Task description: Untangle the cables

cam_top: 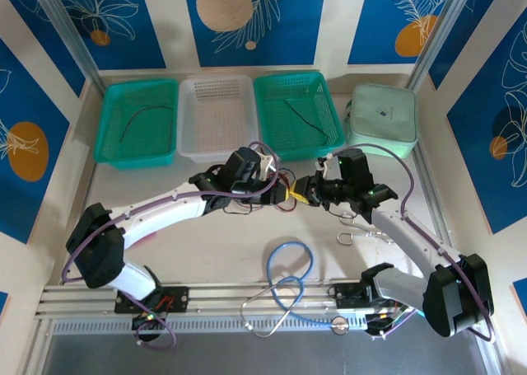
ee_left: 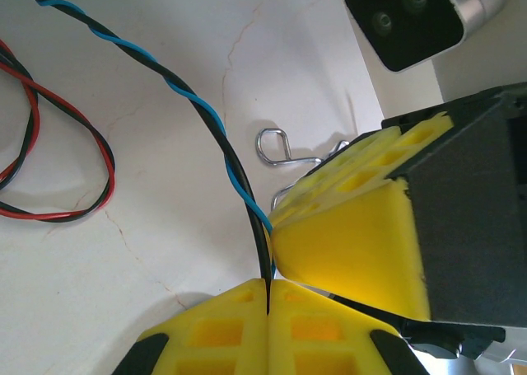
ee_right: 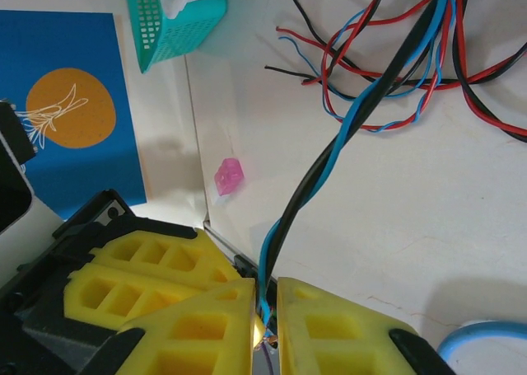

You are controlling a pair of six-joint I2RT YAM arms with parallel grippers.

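Holding the twisted blue-and-black cable (ee_left: 206, 119) tight in left gripper (ee_left: 268, 291), right gripper (ee_right: 266, 294) closing on it, close together, likely to tug it free of red cables (ee_left: 58, 217).

Left tool (ee_left: 268, 297) clamped, right tool (ee_right: 265, 299) closing, tips adjacent.

In my left wrist view the black-and-blue pair (ee_left: 206, 116) leaves the frame at eleven o'clock, and its near end vanishes between the pads of the left gripper (ee_left: 268, 299). From above, the cables (cam_top: 282, 180) by the wrists are too thin to trace.
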